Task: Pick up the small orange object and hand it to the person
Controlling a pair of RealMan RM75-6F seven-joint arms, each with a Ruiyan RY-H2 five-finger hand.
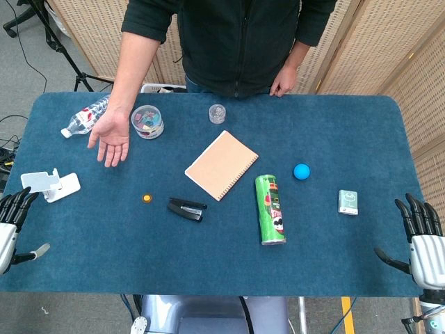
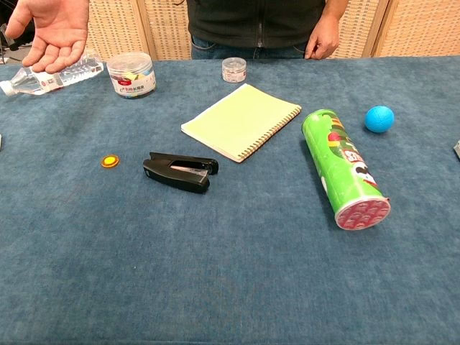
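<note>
The small orange object (image 1: 147,197) (image 2: 109,161) is a flat round disc lying on the blue table, just left of a black stapler (image 1: 186,208) (image 2: 180,171). The person's open palm (image 1: 111,138) (image 2: 49,31) is held out above the table's far left. My left hand (image 1: 12,223) hangs at the table's left edge, fingers spread, holding nothing. My right hand (image 1: 421,240) sits at the right edge, also spread and empty. Neither hand appears in the chest view. Both are far from the disc.
A white phone stand (image 1: 51,184) lies near my left hand. A water bottle (image 1: 85,116), a clip tub (image 1: 147,121), a small jar (image 1: 217,113), a notebook (image 1: 221,165), a green chip can (image 1: 269,209), a blue ball (image 1: 301,171) and a small box (image 1: 348,202) spread over the table.
</note>
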